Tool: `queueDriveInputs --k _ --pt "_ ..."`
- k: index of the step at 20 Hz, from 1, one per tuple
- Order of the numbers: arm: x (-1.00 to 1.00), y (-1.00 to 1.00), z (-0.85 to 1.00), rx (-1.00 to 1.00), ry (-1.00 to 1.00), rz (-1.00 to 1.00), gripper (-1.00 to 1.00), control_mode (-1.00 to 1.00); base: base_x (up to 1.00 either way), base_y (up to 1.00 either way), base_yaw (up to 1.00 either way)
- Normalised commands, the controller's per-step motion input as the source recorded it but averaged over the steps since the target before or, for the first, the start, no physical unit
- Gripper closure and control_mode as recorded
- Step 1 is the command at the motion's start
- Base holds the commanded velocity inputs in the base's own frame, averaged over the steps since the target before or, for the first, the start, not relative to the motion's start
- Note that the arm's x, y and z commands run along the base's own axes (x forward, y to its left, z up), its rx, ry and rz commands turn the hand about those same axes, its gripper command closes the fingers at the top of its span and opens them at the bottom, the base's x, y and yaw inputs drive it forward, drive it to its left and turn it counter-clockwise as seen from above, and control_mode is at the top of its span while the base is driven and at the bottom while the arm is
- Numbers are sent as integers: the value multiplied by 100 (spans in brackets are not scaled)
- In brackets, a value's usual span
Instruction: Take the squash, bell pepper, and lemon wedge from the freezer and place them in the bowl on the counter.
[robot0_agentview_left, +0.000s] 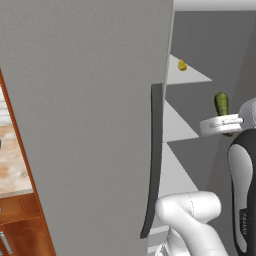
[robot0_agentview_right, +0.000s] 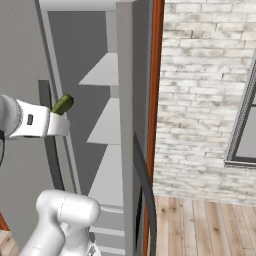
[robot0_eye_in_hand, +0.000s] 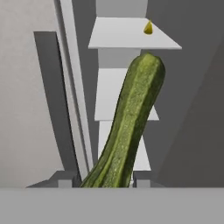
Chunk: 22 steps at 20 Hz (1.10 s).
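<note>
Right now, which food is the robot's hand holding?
The squash, long and dark green, sticks out of the hand. The tiny yellow lemon wedge sits on a freezer shelf.

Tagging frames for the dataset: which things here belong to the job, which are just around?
Job:
squash, held between the fingers
lemon wedge on an upper shelf
freezer, door open
counter

Around:
brick wall
window
wooden floor

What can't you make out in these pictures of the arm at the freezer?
- Fingers: in the hand view their tips show on either side of the squash; whether they press on it is not clear.
- Squash's lower end: in the hand view the white hand hides it.
- Lemon wedge: too small to judge its shape.
- Freezer lower shelves: the arm blocks them in both base views.
</note>
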Motion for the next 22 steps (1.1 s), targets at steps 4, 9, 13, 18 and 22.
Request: queueDriveInputs --k 4,9,13,18,22 --pt "-18 0 0 0 5 2 100 -100 0 0 0" --pt "-14 -1 0 0 4 0 100 -100 0 0 0" --pt "-8 -2 0 0 3 0 100 100 -4 0 0" --pt "0 0 0 0 0 0 100 100 -57 2 0" --pt "0 0 0 0 0 0 100 100 -74 53 0"
